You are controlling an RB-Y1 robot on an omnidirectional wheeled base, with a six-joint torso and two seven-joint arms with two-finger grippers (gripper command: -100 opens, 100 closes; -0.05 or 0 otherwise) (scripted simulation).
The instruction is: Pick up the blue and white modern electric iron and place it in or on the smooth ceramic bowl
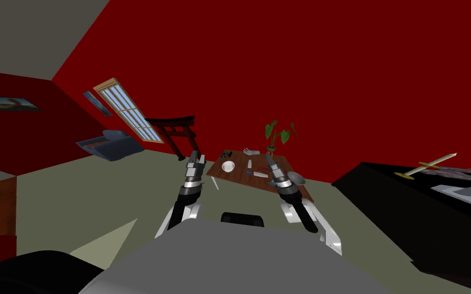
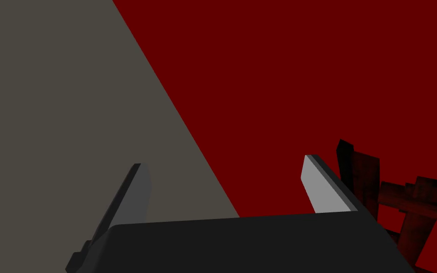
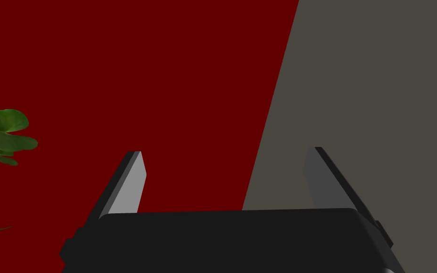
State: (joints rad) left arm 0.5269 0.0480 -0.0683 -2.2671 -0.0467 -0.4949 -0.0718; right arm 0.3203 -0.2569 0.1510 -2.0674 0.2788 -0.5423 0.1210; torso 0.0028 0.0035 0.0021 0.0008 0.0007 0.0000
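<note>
A brown table stands ahead of me across the floor. On its left part sits a white bowl. To the right of the bowl lies a small white and blue thing, the likeliest iron; its shape is too small to tell. My left gripper is raised left of the table, open with nothing between its fingers. My right gripper is raised in front of the table's right part, also open with nothing in it.
The table also carries a white object at the back, a dark item, a thin white piece and a grey bowl-shaped thing. Behind it grows a potted plant. A dark red gate-shaped frame and a blue armchair stand left, a black cabinet right.
</note>
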